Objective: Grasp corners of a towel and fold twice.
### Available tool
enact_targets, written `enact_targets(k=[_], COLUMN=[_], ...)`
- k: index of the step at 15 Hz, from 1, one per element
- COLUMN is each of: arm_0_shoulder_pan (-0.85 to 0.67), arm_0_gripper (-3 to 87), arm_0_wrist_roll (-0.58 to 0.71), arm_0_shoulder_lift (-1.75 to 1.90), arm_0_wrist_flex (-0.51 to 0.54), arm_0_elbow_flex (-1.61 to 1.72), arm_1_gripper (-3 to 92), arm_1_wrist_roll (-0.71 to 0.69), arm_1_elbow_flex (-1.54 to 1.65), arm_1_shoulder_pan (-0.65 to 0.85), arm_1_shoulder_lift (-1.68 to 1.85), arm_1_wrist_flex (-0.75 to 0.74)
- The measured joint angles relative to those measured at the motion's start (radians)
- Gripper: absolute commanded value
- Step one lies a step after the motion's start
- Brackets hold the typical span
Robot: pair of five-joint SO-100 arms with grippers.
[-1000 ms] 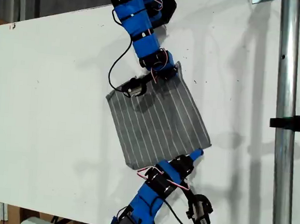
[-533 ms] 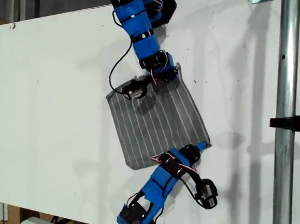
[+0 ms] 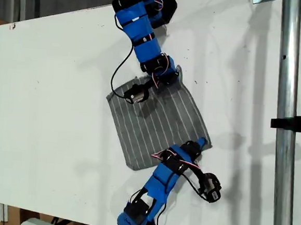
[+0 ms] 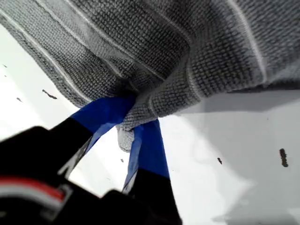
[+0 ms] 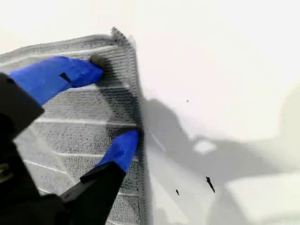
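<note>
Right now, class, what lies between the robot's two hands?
The grey striped towel spans the stretch between my first hand and my second hand, lying flat on the white table; the exterior view shows it.

Inspector: Where does the exterior view sit?

Technician: Overhead, facing down on the white table (image 3: 53, 84), far enough to take in both arms.

Inspector: And the wrist views?

Technician: Each looks along its own blue jaws, very close to the towel (image 4: 154, 51) (image 5: 84, 122). All three share that towel (image 3: 155, 120) and the table beneath it.
</note>
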Motion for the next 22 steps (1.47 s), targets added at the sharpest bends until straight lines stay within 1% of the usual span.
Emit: enact_targets(k=[1, 3, 6, 8, 9, 11, 12, 14, 15, 17, 18, 19, 22], arm_0_shoulder_pan=[-0.005, -0.005, 0.005, 0.012, 0.021, 0.052, 0.075, 0.089, 0.081, 0.017, -0.051, -0.135, -0.442], arm_0_gripper=[-3.0, -3.1, -3.1, -3.1, -3.1, -3.1, -3.1, -3.1, -3.1, -3.1, -3.1, -3.1, -3.1], arm_0_wrist_roll=[-0.04, -0.077, -0.089, -0.067, -0.044, 0.005, 0.035, 0.044, 0.038, 0.038, 0.064, 0.106, 0.261], arm_0_shoulder_lift=[-0.038, -0.046, 0.034, 0.132, 0.201, 0.41, 0.494, 0.609, 0.65, 0.724, 0.773, 0.828, 1.023], arm_0_wrist_flex=[0.038, 0.12, 0.222, 0.252, 0.261, 0.27, 0.272, 0.27, 0.268, 0.265, 0.259, 0.242, 0.158], arm_0_elbow_flex=[0.006, 0.008, 0.043, 0.103, 0.138, 0.196, 0.224, 0.285, 0.357, 0.491, 0.563, 0.65, 0.871], arm_1_gripper=[-0.2, -0.2, -0.2, -0.2, -0.2, -0.2, -0.2, -0.2, -0.2, -0.2, -0.2, -0.2, -0.2], arm_1_wrist_roll=[0.0, 0.0, 0.002, 0.002, 0.002, 0.002, 0.005, 0.006, 0.006, -0.046, -0.097, -0.16, -0.348], arm_1_elbow_flex=[0.0, 0.0, 0.0, -0.028, -0.064, -0.195, -0.245, -0.288, -0.288, -0.288, -0.288, -0.288, -0.287], arm_1_shoulder_pan=[0.0, 0.002, 0.003, 0.009, -0.006, -0.075, -0.112, -0.16, -0.153, -0.061, 0.017, 0.106, 0.37], arm_1_shoulder_lift=[0.0, 0.003, 0.011, 0.034, 0.067, 0.158, 0.201, 0.245, 0.252, 0.259, 0.259, 0.259, 0.259], arm_1_wrist_flex=[0.0, -0.003, -0.012, 0.026, 0.074, 0.221, 0.262, 0.285, 0.287, 0.29, 0.296, 0.298, 0.238])
